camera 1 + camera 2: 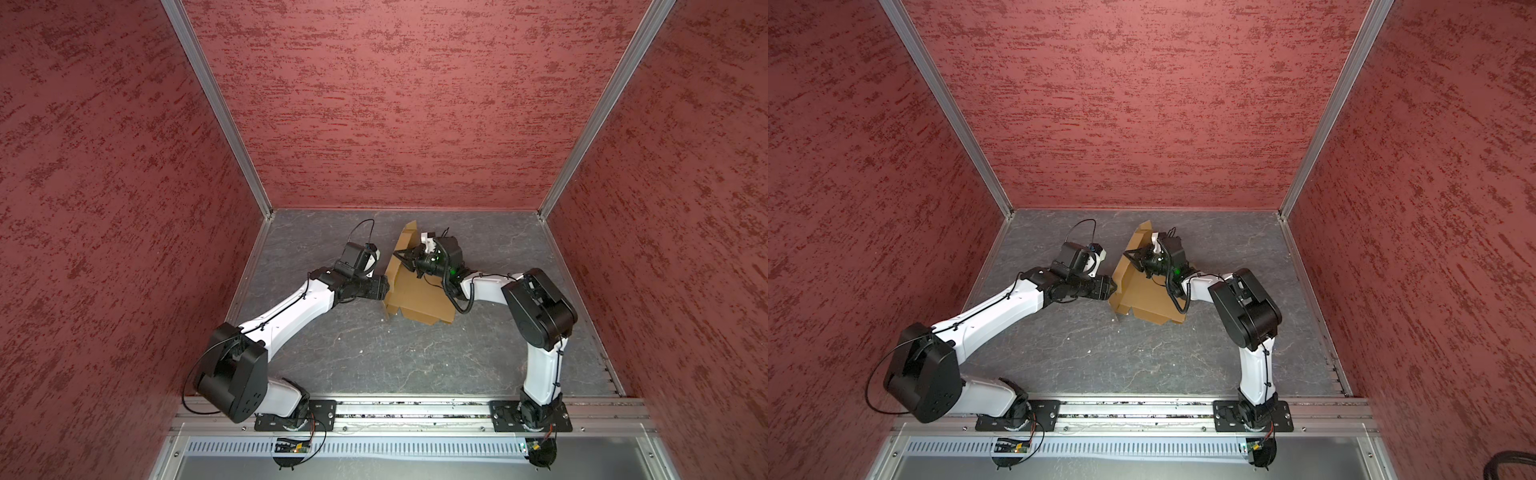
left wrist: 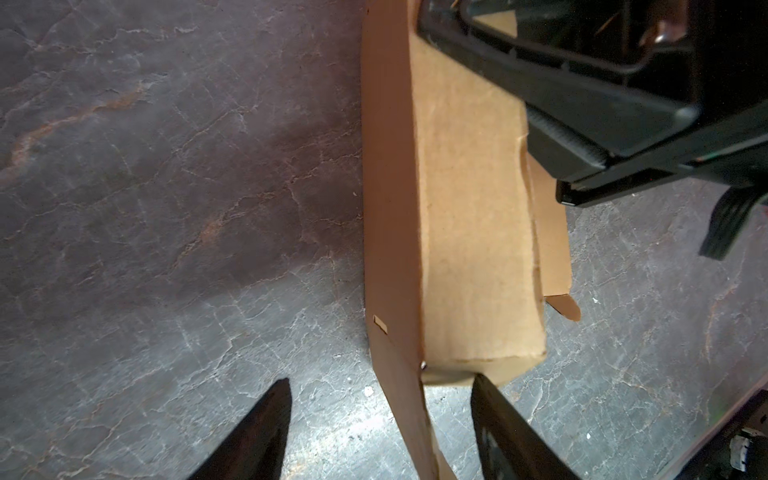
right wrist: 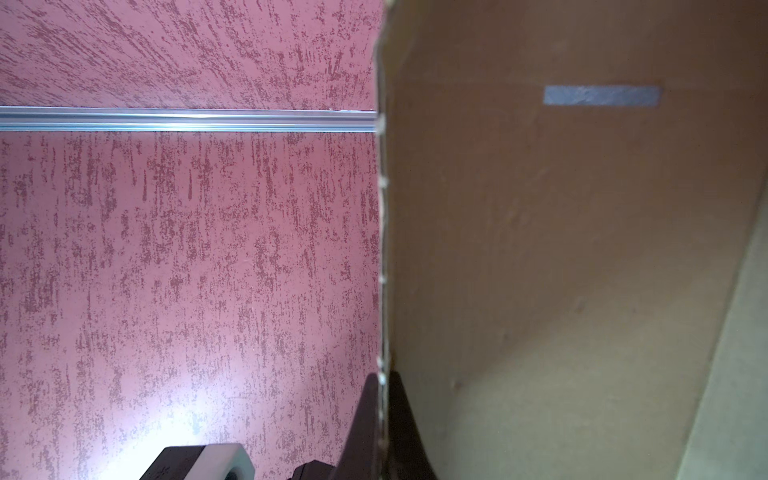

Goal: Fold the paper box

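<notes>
The paper box is a tan cardboard sheet lying partly folded in the middle of the table, with one side panel raised on its left. My right gripper is shut on the top edge of that raised panel; in the right wrist view its fingers pinch the thin edge. My left gripper is at the box's left side, well above the table. In the left wrist view it stands open, a thin upright flap passing between the fingers.
The grey marbled tabletop is boxed in by red textured walls with aluminium corner posts. A metal rail carrying both arm bases runs along the front. The right gripper's black body hangs over the box in the left wrist view.
</notes>
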You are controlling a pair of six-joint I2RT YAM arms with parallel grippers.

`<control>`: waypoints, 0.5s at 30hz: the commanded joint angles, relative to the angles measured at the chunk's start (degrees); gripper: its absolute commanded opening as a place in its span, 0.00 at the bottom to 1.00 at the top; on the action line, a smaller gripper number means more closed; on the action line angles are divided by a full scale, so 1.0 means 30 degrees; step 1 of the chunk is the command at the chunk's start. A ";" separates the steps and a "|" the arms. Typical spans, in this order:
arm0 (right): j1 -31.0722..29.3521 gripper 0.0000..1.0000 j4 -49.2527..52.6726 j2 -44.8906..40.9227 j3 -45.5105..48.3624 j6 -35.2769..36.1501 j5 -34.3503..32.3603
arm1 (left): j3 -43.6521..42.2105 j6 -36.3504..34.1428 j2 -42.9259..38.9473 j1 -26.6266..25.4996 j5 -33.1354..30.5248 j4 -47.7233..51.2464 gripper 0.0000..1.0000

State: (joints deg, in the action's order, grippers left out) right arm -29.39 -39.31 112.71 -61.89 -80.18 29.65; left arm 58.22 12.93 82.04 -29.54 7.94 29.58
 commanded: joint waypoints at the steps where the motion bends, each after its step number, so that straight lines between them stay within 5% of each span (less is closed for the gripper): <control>1: 0.0167 0.04 -0.0326 0.0484 0.0023 -0.0532 -0.0211 | 0.0606 -0.0413 0.0617 -0.0288 -0.0748 0.0090 0.68; 15: 0.0172 0.03 -0.0922 0.0825 0.0232 -0.0552 -0.0099 | 0.0708 0.0505 -0.0708 -0.0494 -0.1850 0.0006 0.67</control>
State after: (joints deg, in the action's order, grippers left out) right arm -29.39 -41.47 113.71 -61.87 -80.77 29.67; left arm 59.61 13.47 83.05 -30.83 3.53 29.63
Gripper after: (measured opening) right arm 0.056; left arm 0.667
